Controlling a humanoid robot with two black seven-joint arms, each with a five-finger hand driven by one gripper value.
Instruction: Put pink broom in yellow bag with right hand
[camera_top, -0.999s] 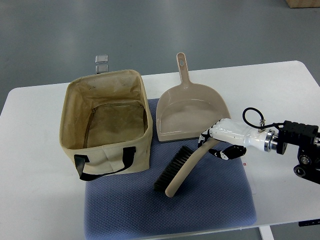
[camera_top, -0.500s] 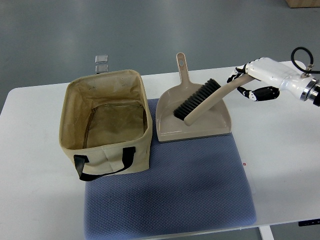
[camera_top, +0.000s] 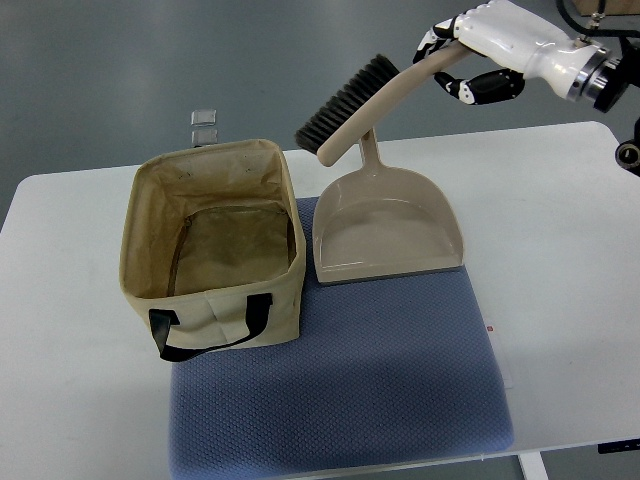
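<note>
1. My right robot hand (camera_top: 462, 62) is up in the top right corner of the view, arm coming in from the right edge. The fingers (camera_top: 482, 88) are curled tight around the handle end of the broom (camera_top: 370, 105), so it's a firm grip on that.
2. The broom hangs in the air, clear of everything on the tabletop (camera_top: 560, 250). It sticks out from my hand toward the lower left of the view, so the whole brush part is on the left side of my hand.
3. Its long axis runs diagonally: handle end up-right in my grip, free end down-left. The dark bristles (camera_top: 345, 98) run along the upper-left side of the bar.
4. In the picture the free end sits over the dustpan handle (camera_top: 364, 130), just beyond the far right corner of the bag (camera_top: 212, 245). It is not over the bag opening.
5. The bag sits open on the left part of the tabletop, its near edge on the blue mat (camera_top: 340, 390). The dustpan (camera_top: 385, 225) lies flat just to its right.
</note>
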